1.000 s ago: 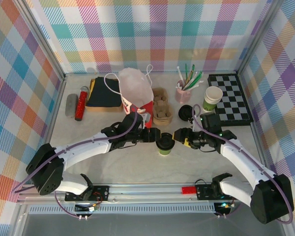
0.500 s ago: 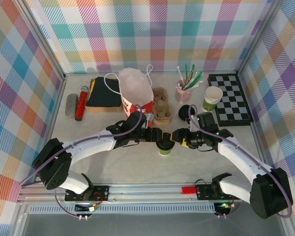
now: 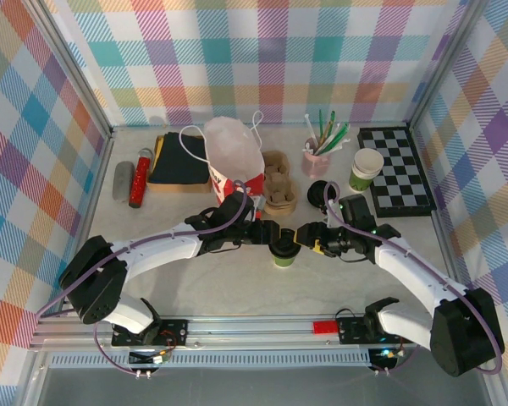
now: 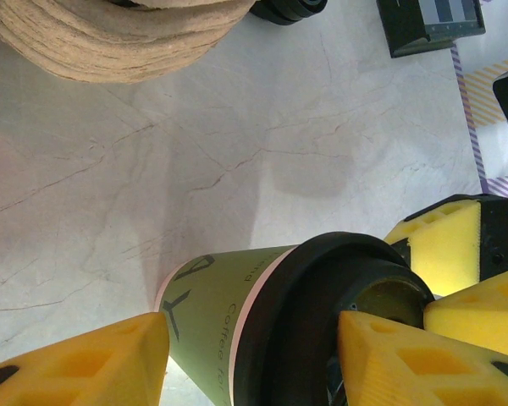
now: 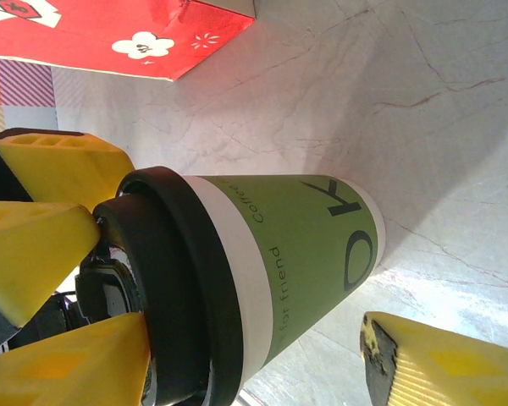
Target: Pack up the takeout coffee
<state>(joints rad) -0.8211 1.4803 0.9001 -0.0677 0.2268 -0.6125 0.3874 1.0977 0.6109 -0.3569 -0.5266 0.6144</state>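
The pale marbled tabletop (image 3: 195,283) carries a red-and-white paper takeout bag with cord handles (image 3: 234,161), standing with its mouth up. Touching the bag's right side is a stack of brown pulp cup trays (image 3: 278,190).

In front of the bag the two arms meet. The left claw (image 3: 269,236) and the right claw (image 3: 305,238), both with yellow padded fingers, flank the takeout coffee. This is a small green-banded paper cup with a black round lid (image 3: 283,251), upright on the tabletop just in front of the bag and slightly to its right.

Both claws are released, jaws parted about the cup. The right wrist view shows a clear gap at one finger. From the left wrist view I cannot tell whether there is contact.

The step in hand looks like work on the cup's lid with both claws. Next, both claws should close at the lid while the cup stays where it stands. The cup then needs lifting level and lowering into the bag's mouth.
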